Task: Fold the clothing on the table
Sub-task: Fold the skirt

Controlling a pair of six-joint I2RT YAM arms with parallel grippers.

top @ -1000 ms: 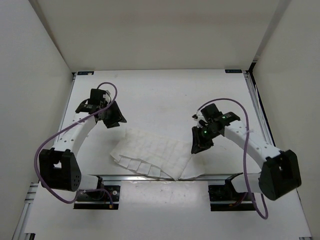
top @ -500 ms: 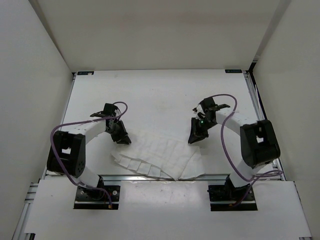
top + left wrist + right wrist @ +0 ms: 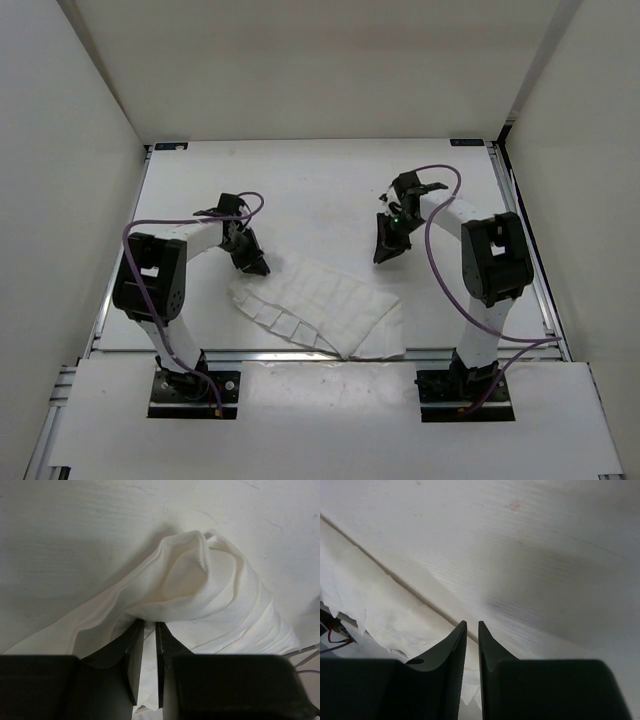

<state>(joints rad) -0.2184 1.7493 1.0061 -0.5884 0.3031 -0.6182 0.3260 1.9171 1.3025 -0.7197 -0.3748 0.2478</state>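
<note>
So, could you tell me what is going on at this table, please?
The robot is folding the clothing, a white pleated garment lying near the front of the table. The left gripper pinches one corner, and fabric bunches up just beyond it. The right gripper is nearly closed by the opposite edge; whether it grips fabric is unclear.

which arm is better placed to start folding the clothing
left. the left fingers pinch a bunched corner of the clothing; the right fingers sit beside its edge with no clear grip
</note>
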